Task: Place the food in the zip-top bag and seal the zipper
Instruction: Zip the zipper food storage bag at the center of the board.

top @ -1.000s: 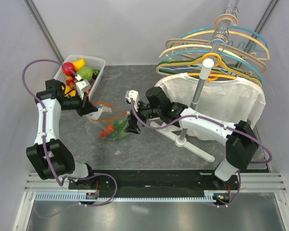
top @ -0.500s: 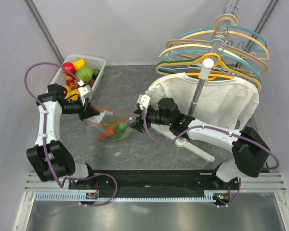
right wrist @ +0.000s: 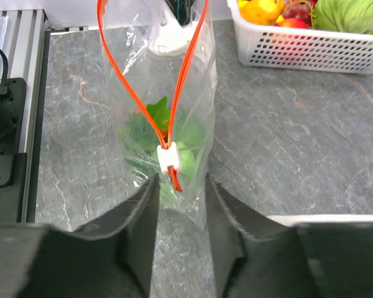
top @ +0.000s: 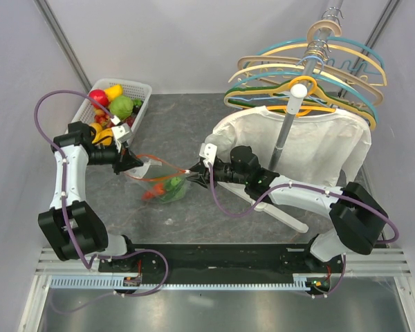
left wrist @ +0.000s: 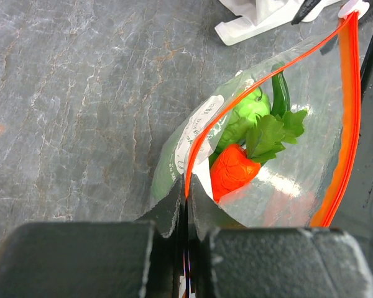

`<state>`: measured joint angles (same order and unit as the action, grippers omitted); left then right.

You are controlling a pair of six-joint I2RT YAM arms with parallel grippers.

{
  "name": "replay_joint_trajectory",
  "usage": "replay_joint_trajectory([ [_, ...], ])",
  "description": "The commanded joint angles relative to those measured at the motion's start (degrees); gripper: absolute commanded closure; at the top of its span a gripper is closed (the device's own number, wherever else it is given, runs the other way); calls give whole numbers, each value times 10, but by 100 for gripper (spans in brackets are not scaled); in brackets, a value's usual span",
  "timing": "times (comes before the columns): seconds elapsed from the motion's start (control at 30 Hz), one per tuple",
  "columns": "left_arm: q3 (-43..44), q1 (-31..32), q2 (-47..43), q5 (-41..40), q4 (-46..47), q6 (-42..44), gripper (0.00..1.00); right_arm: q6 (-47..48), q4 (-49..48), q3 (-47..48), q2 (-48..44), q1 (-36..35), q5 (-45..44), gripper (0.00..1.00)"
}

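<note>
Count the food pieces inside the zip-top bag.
3 show: an orange piece, a light green piece beside it, a dark green elongated piece touching that; others may be hidden.

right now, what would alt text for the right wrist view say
A clear zip-top bag shows against a grey table, its orange zipper gaping in a loop down to a white slider just ahead of the parted fingers of the right gripper. Green food shows inside; a white basket of fruit sits top right.

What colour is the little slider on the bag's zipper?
White slider, clearest in the right wrist view.
</note>
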<state>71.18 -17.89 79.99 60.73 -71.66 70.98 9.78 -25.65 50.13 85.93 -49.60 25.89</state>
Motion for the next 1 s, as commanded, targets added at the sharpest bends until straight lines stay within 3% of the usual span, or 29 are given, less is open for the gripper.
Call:
replay_joint_trajectory([
  [0.0, 9, -3, -2, 25, -12, 34, 98, -3, -40, 13, 1, 2, 14, 61],
  [0.1, 7, -3, 0, 24, -21, 42, 98, -18, -43, 20, -5, 2, 9, 64],
  [0.23, 12, -2, 1, 27, -23, 38, 98, -20, -31, 28, -9, 2, 12, 100],
  [0.27, 14, -3, 1, 31, -22, 36, 98, -20, -24, 30, -13, 1, 9, 100],
  [0.33, 33, -3, 3, 37, -21, 12, 79, -24, -9, 35, -21, 1, 7, 100],
  [0.37, 42, -4, 4, 48, -22, 0, 63, -32, -1, 46, -31, 1, 8, 100],
  [0.43, 82, -7, 3, 67, -21, -32, 40, -37, 35, 62, -49, 1, 18, 100],
  [0.47, 99, -7, 2, 89, -21, -42, 9, -36, 49, 79, -53, 1, 23, 100],
  [0.5, 116, -7, -1, 102, -22, -61, 0, -34, 64, 85, -56, 1, 29, 100],
  [0.57, 149, 1, -18, 131, -23, -62, 0, -26, 105, 94, -57, 1, 36, 100],
  [0.7, 129, 92, -76, 105, 1, -72, 2, -9, 124, 90, -52, 0, 41, 100],
  [0.97, 42, 245, -147, 41, 129, -141, 30, 31, 133, 79, -59, -14, 41, 100],
])
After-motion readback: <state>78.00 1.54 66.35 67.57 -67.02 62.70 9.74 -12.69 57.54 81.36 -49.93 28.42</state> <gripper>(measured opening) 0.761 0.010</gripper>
